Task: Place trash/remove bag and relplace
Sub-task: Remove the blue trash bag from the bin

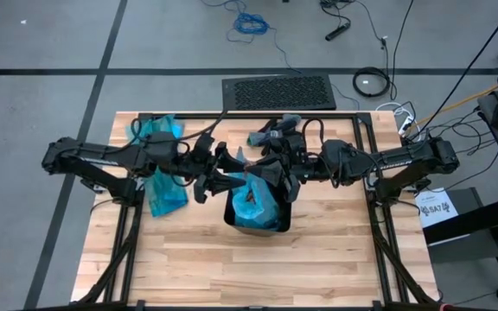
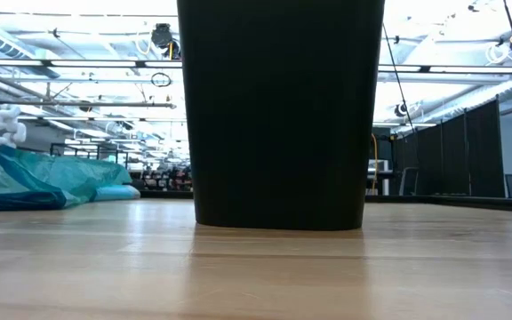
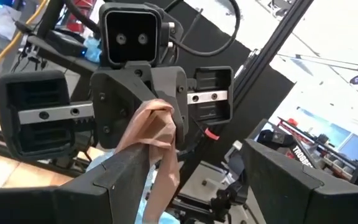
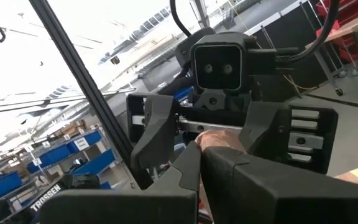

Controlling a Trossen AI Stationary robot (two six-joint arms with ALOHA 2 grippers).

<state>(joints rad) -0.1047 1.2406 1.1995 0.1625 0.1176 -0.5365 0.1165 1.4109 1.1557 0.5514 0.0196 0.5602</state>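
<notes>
A brown scrap (image 3: pixel 157 140) of trash hangs pinched in the right gripper (image 1: pixel 271 166), whose fingers are closed together on it, directly over the black bin (image 1: pixel 258 207) with its blue liner (image 1: pixel 253 210) at the table's middle. The left gripper (image 1: pixel 232 164) faces it from just beside, fingers (image 3: pixel 126 174) spread apart around the dangling scrap, over the bin's left rim. Spare blue bags (image 1: pixel 158 164) lie left of the bin, under the left arm. The near half of the table (image 1: pixel 258 268) lies bare.
</notes>
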